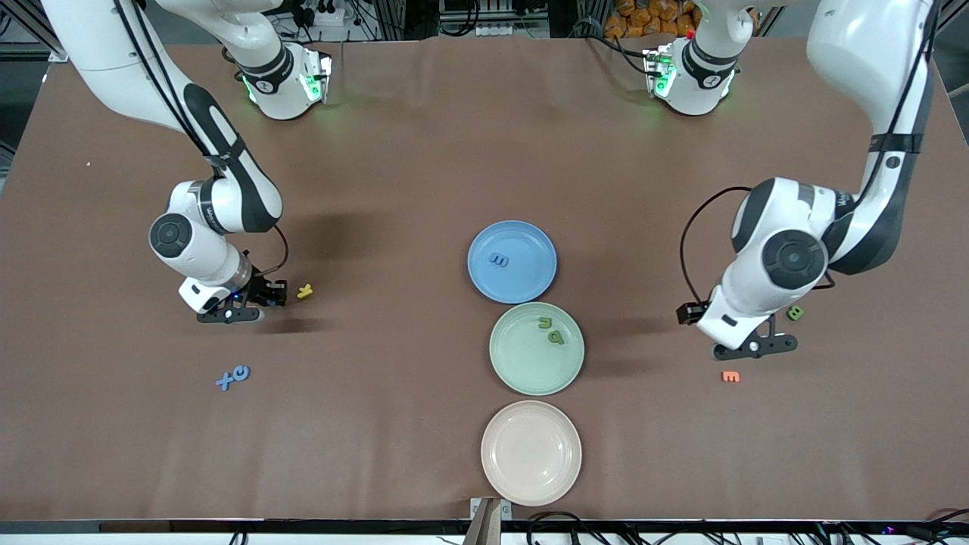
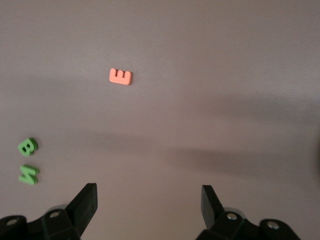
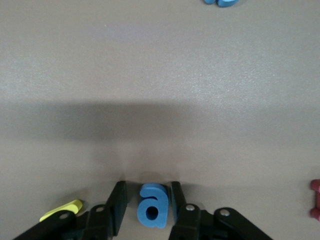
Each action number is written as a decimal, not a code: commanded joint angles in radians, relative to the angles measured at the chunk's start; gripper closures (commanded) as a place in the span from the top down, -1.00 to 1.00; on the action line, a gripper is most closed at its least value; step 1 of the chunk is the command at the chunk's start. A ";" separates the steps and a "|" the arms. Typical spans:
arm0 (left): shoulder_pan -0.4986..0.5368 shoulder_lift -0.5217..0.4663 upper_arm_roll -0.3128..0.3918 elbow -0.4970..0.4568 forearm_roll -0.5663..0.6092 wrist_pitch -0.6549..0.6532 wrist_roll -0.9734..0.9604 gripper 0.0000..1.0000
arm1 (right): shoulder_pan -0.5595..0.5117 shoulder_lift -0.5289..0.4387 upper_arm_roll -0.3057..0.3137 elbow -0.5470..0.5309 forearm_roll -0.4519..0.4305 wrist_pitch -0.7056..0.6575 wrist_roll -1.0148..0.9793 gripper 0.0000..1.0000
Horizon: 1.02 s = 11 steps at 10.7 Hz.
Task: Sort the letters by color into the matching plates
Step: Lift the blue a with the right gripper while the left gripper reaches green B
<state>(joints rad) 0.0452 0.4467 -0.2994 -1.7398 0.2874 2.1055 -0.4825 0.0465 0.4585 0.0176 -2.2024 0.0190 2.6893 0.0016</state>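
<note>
Brown table (image 1: pixel 424 166) carrying three round plates in a line at mid-table. The sky-blue plate (image 1: pixel 512 261) lies farthest from the front camera and holds one blue letter (image 1: pixel 498 260); the mint-green plate (image 1: pixel 537 348) lies just nearer and holds two green letters (image 1: pixel 551 330), close together by its rim; the cream plate (image 1: pixel 531 453) lies nearest the camera. The right arm reaches down toward its own end of the table. The right gripper (image 3: pixel 146 207) is low at the table surface, its fingers (image 3: pixel 117 205) drawn in narrow on either side of a blue letter "a" (image 3: pixel 153 205) and touching it or nearly so; whether the letter is off the table cannot be told. A yellow letter (image 1: pixel 304 291) lies just beside this gripper, and a red letter (image 3: pixel 315 199) shows at the edge of the right wrist view. A pair of blue letters (image 1: pixel 232 376), touching each other, lies nearer the front camera than the right gripper. The left arm reaches down toward its own end of the table. The left gripper (image 2: pixel 149 205) hangs over bare table with its fingers (image 2: pixel 86 202) spread wide and nothing between them. An orange letter "E" (image 1: pixel 730 376) lies near it, nearer the front camera. A green letter "B" (image 2: pixel 28 146) and a second green letter (image 2: pixel 28 174) lie just beside each other, close to the left gripper.
</note>
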 commanded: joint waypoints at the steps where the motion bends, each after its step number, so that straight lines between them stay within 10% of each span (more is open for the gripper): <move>1: 0.171 -0.135 -0.058 -0.268 0.025 0.207 0.154 0.85 | 0.007 0.042 0.004 0.016 -0.001 0.021 0.021 -0.04; 11: 0.487 0.046 -0.058 -0.422 0.352 0.646 0.562 0.74 | -0.002 0.023 0.004 -0.014 -0.016 0.021 0.011 -0.05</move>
<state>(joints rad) 0.4921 0.4444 -0.3389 -2.1747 0.6040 2.7092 0.0580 0.0481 0.4603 0.0183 -2.2036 0.0183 2.6929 0.0033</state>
